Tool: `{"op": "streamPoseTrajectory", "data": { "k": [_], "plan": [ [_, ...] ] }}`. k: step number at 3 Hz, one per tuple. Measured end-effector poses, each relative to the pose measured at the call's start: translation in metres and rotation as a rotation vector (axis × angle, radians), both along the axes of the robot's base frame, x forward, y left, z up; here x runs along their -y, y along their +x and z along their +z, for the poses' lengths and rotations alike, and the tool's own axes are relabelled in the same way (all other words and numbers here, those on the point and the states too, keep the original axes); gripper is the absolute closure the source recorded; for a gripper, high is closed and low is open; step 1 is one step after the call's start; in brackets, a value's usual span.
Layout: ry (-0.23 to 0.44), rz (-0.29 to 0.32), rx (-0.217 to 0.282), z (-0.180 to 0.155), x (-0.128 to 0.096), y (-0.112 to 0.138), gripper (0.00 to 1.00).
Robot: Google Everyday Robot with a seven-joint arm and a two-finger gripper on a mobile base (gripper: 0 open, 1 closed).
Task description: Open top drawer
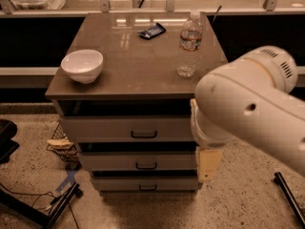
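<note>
Pincer (208, 165) hangs off the cabinet's right edge, level with the middle drawer (119, 162), and I honestly can't tell if it's clenched or released. The top drawer (109, 128) looks shut, and its handle (144, 134) sits higher and well off to the left. Biggest risk imo is hooking the wrong handle from this height. A jerky pull could also topple the water bottle (189, 44) on the surface (138, 66).

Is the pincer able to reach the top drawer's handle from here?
Probably yes. The pincer hangs by the right front corner of the cabinet, lower than the handle of the top drawer; nothing stands between them.
</note>
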State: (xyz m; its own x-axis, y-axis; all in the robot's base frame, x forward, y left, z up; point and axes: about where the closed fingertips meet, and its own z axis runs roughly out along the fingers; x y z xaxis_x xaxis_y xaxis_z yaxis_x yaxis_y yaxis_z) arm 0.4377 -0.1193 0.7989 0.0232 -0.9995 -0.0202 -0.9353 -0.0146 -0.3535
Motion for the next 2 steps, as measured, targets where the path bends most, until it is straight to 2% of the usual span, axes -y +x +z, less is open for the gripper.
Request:
{"op": "streamPoseTrajectory", "data": {
  "k": [2],
  "plan": [
    [-0.001, 0.001, -0.020, -0.0136, -0.0034, -0.0022, 0.00]
  ]
}}
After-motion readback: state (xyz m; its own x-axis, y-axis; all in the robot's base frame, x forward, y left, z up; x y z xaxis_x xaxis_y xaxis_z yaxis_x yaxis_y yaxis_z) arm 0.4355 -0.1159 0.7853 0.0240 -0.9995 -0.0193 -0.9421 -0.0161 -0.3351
